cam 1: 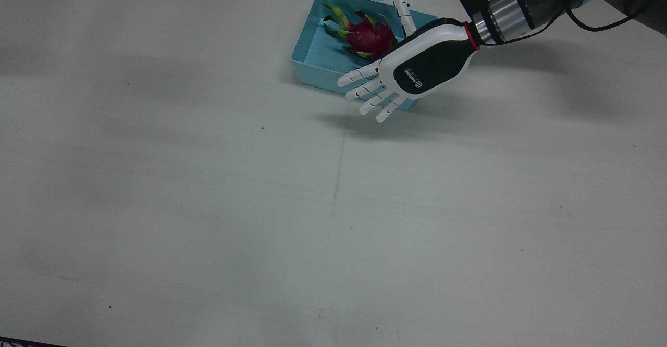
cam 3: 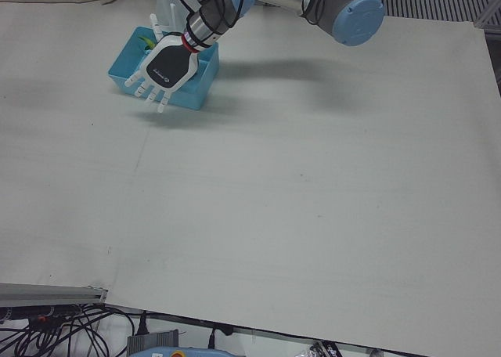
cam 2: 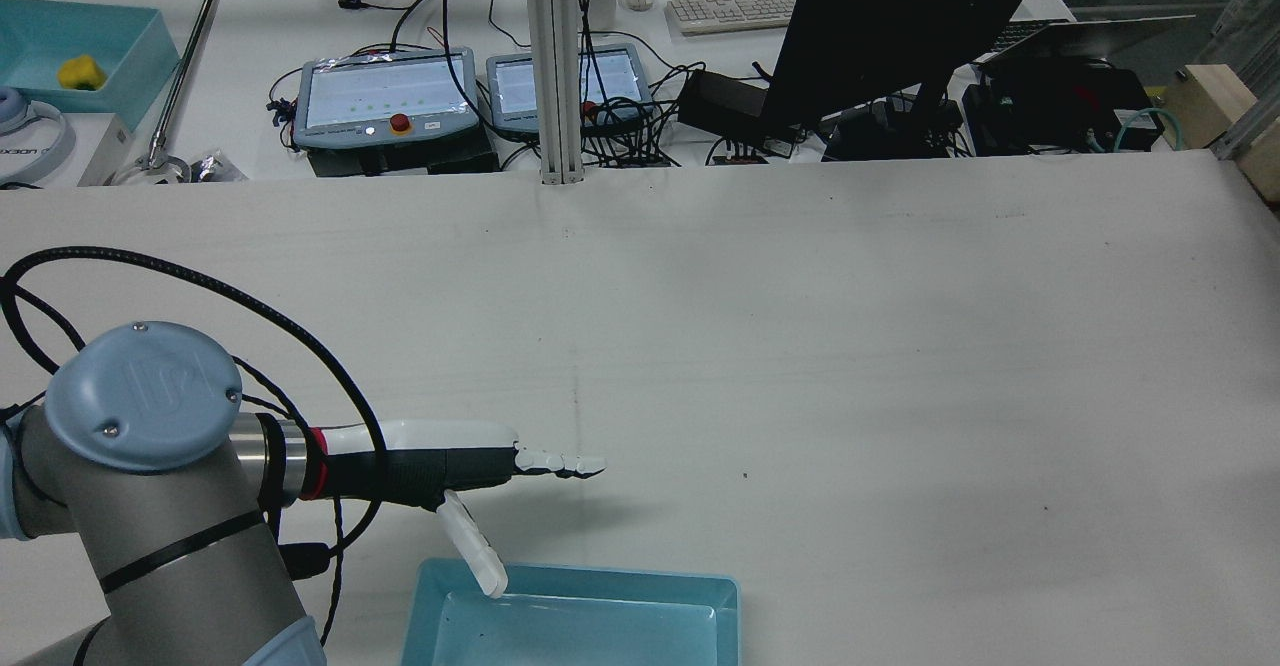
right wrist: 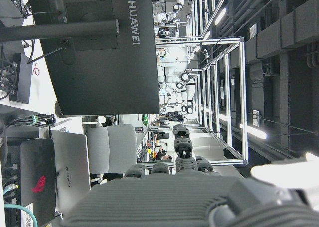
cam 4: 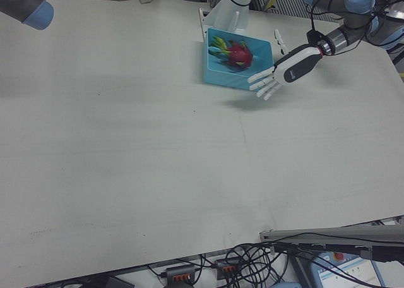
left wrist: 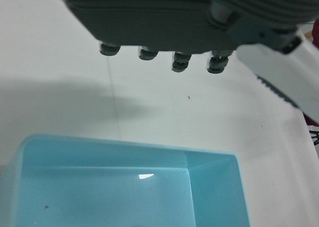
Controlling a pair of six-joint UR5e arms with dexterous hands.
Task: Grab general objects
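The left hand (cam 1: 424,65) hangs flat and spread over the near corner of the blue bin (cam 1: 318,45), palm down, fingers (cam 1: 365,89) stretched out past the rim toward open tabletop (cam 1: 333,206), thumb angled back over the bin. It holds nothing. Just beyond the hand's thumb side, inside the bin, lies the dragon fruit (cam 1: 370,37), magenta with green scales, apparently not touched by the hand, though part of it is hidden under the hand's edge.

The likely trouble: the palm sits over the bin wall rather than over the fruit, so a straight descent would probably land the fingers on the rim or outside it, tipping or shoving the light bin. The fruit sits toward the middle of the bin, away from the corner under the hand; its soft scales could bend or slip under the fingertips, and the rounded body could roll away across the smooth bin floor.

The right hand shows only in its own camera, fingers (right wrist: 182,152) seemingly extended and empty, pointed out at the lab.

Writing: a small white logo and wordmark on the left hand's black back, too small to read; "HUAWEI" on the back of a monitor (right wrist: 99,53) in the right hand view.
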